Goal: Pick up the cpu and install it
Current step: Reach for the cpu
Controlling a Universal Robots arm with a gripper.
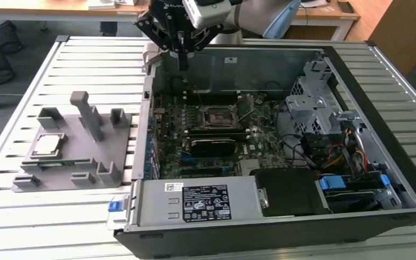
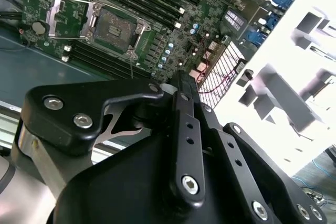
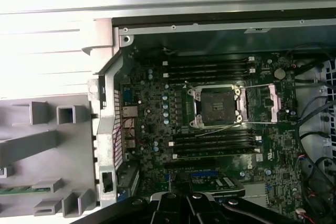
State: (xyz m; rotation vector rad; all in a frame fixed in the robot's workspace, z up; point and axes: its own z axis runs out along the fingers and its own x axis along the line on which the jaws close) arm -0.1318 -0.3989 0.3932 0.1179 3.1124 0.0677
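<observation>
Looking down on an open computer case point(image 1: 266, 238) laid flat on a slatted metal surface point(image 1: 85, 59), we take the case as the reference for every position below.

Outside the case, beside its wall on the exterior view's left, we find a grey plastic fixture point(image 1: 78, 154) with upright posts. The cpu point(image 1: 47, 144) lies flat on this fixture, silvery top up, on the part farthest from the case. A narrow green circuit strip point(image 1: 49, 164) lies on the same fixture, just beside the cpu.

Inside the case, near the middle of the green motherboard point(image 1: 171, 108), we mark the dark square socket point(image 1: 218, 115). In the first wrist view its contact field is bare, and a metal plate point(image 3: 273, 98) is swung to one side of it.

The jaws hang above the far corner of the case on the exterior view's left, over the motherboard, touching nothing and well apart from the cpu. In the second wrist view we see them closed together with nothing between them. The arm point(image 1: 266, 16) that carries them reaches in from beyond the case's far wall.

At the near end of the case sits a labelled power supply box point(image 1: 193, 203). A metal drive cage point(image 1: 313, 103) stands along the wall on the exterior view's right.
</observation>
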